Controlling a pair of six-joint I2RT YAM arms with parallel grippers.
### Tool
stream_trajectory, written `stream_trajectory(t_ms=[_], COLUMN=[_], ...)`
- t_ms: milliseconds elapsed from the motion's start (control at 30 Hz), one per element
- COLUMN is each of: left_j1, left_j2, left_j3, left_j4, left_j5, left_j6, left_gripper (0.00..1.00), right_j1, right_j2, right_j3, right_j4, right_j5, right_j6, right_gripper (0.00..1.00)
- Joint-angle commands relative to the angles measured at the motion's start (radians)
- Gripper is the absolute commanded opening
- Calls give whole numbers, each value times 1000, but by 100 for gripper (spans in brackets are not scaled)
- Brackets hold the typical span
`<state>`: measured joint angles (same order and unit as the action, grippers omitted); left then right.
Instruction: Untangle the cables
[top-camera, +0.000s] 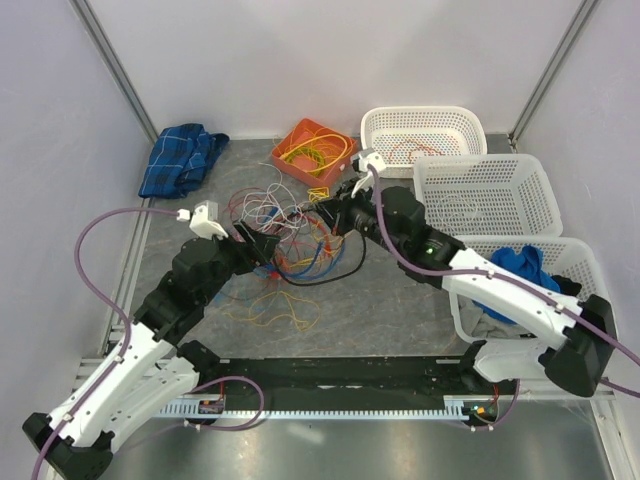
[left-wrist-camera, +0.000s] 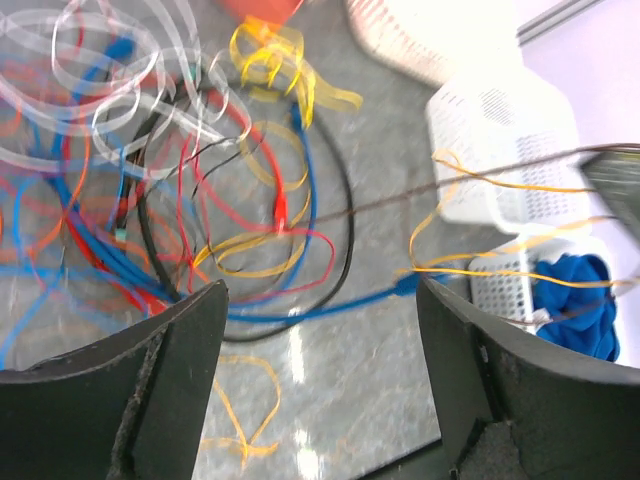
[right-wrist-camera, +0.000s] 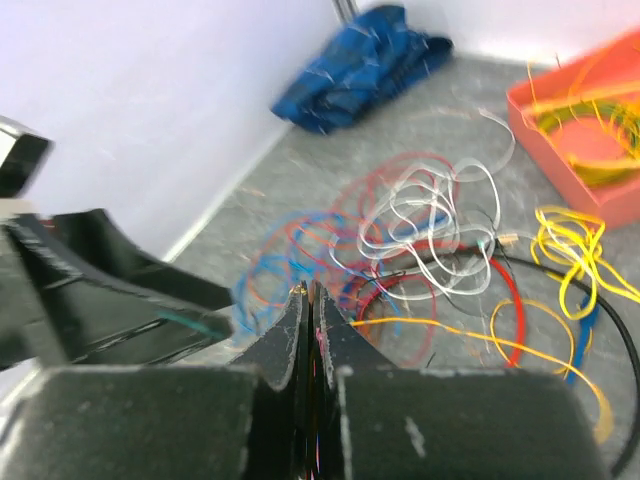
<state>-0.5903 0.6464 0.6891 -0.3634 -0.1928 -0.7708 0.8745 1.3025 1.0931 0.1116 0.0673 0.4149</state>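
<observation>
- The cables (top-camera: 290, 235) sit mid-frame in the top view, red, blue, white and black loops heaped between both arms.
- Your right gripper (right-wrist-camera: 312, 300) is pinched fully together. A yellow strand (right-wrist-camera: 440, 330) runs off lower right beside it; held or not, I can't tell.
- Left gripper (left-wrist-camera: 320, 310) hangs wide apart over the heap, gripping nothing.
- Draw slowly, and pin with the left any loops that lift.

White shells over black joints on left arm (top-camera: 130, 370) and right arm (top-camera: 510, 295); purple hoses (top-camera: 100, 224) alongside; left gripper (left-wrist-camera: 320, 288) matte black.
</observation>
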Motion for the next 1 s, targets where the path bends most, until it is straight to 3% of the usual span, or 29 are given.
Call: stream_trajectory(t_ms=[0, 133, 233, 567, 967], left_j1=[1, 1, 1, -2, -63], left_j2=[-56, -105, -88, 189, 277], left_j3=[9, -82, -108, -42, -59], left_j4=[185, 397, 457, 546, 612], left_j5=[-39, 13, 36, 381, 458], left_j6=[131, 199, 188, 209, 231], left_gripper=[81, 75, 72, 77, 70], right_j1=[3, 6, 6, 6, 6], right_j2=[-66, -121, -141, -184, -190], right_j3=[57, 82, 125, 163, 188], right_j4=[-90, -108, -153, -196, -210], right_j5=[-64, -122, -164, -184, -193], right_j6=[5, 39, 48, 59, 59], right_gripper=[0, 0, 0, 0, 0])
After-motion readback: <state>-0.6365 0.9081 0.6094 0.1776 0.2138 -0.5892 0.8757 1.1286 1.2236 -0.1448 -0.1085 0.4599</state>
